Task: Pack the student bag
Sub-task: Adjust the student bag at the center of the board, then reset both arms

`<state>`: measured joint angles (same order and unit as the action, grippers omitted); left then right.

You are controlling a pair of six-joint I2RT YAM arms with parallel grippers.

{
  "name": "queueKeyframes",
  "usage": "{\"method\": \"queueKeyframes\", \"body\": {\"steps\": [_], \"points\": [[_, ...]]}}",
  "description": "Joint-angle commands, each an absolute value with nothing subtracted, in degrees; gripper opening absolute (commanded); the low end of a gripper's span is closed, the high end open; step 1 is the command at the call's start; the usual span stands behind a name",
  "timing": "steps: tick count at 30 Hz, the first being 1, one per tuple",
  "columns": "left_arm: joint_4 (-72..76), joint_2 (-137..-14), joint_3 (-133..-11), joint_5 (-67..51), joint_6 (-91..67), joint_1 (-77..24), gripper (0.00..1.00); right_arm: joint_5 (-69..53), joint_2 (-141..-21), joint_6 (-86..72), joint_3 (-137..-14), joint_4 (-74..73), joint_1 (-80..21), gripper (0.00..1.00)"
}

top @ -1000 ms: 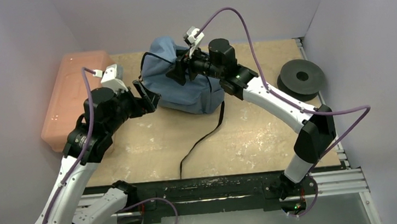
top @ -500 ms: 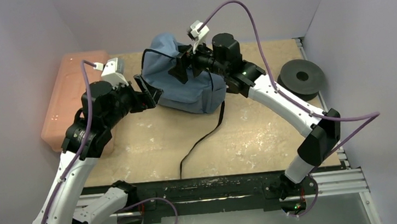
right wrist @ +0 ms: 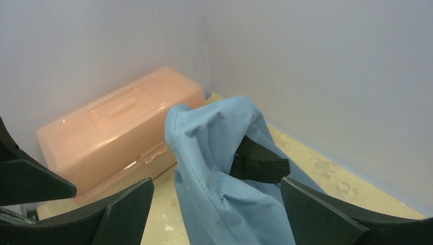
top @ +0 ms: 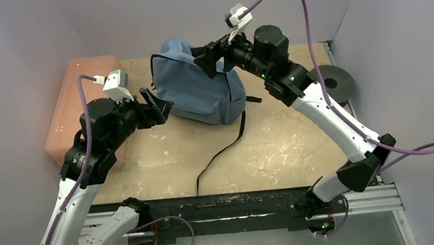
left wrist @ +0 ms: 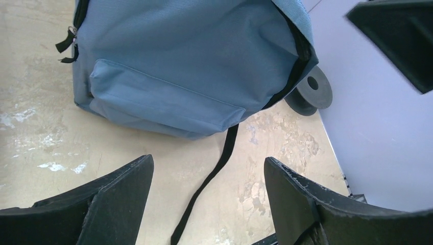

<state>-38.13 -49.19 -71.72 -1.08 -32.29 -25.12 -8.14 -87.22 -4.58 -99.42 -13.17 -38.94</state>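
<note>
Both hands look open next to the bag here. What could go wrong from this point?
1. Neither the left hand nor the right hand grips the student bag. Its soft top folds over loosely, so it may slump or tip at the next grab.
2. The long black strap trails across the table toward the near edge. A low arm sweep might snag it and drag the bag.

right gripper: jaws wide apart | bag: top with black loop between jaws | pink box: behind, against wall
</note>
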Motion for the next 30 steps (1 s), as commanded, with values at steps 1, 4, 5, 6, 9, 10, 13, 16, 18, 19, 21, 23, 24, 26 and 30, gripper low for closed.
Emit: {"method": "queueKeyframes", "body": {"steps": [1,4,5,6,9,10,13,16,18,19,21,23,24,26,30], "points": [[-37.65,-46.17,-72.86,2.07,-30.24,-24.61,0.79,2.98,-78.77,-8.02,-99.71,-13.12,-38.79,0.99],[-39.87,-43.69,-75.13,5.71,-28.18,-24.61,0.79,16.26,-71.91,-11.29,-94.01,-13.96,-38.78,0.99],[-40.96,-42.69,-76.21,6.66,-27.23,-24.61,0.79,19.17,-69.44,-11.45,-92.14,-14.77,-38.84,0.99],[-41.89,-41.57,-77.33,8.94,-26.04,-24.61,0.79,22.39,-67.14,-10.66,-90.4,-15.68,-38.8,0.99],[-43.9,-37.77,-80.4,15.16,-22.34,-24.61,0.8,31.81,-59.1,-11.33,-85.95,-19.85,-38.79,0.99],[-43.87,-36.36,-81.13,16.93,-20.58,-24.61,0.8,34.41,-56.24,-11.73,-84.63,-20.97,-38.76,0.99],[-42.86,-33.08,-83.0,21.34,-17.84,-24.61,0.81,39.49,-48.47,-11.78,-81.44,-23.16,-38.84,0.99],[-41.96,-31.18,-84.89,23.56,-15.22,-24.61,0.81,44.15,-42.22,-10.94,-79.37,-23.84,-38.81,0.99],[-41.72,-30.63,-85.89,24.5,-13.89,-24.62,0.82,46.22,-39.13,-10.77,-79.24,-24.06,-38.81,0.99],[-41.8,-30.45,-86.57,24.94,-13.28,-24.69,0.82,46.39,-38.1,-10.42,-79.32,-24.01,-38.81,0.99],[-42.57,-30.25,-87.79,26.0,-12.54,-24.65,0.82,45.64,-36.09,-9.24,-79.36,-23.26,-38.82,0.99],[-43.17,-30.0,-88.64,26.96,-11.87,-24.61,0.82,45.36,-34.66,-8.25,-79.34,-22.0,-38.82,0.99],[-43.27,-29.85,-88.94,27.32,-11.55,-24.59,0.82,45.54,-34.15,-7.79,-79.53,-21.58,-38.81,0.99],[-43.11,-29.4,-89.18,27.72,-10.79,-24.69,0.82,45.98,-33.92,-7.13,-80.11,-21.33,-38.77,0.99],[-42.23,-29.57,-89.48,28.75,-9.19,-24.68,0.82,45.0,-33.67,-6.77,-80.95,-21.81,-38.8,0.99]]}}
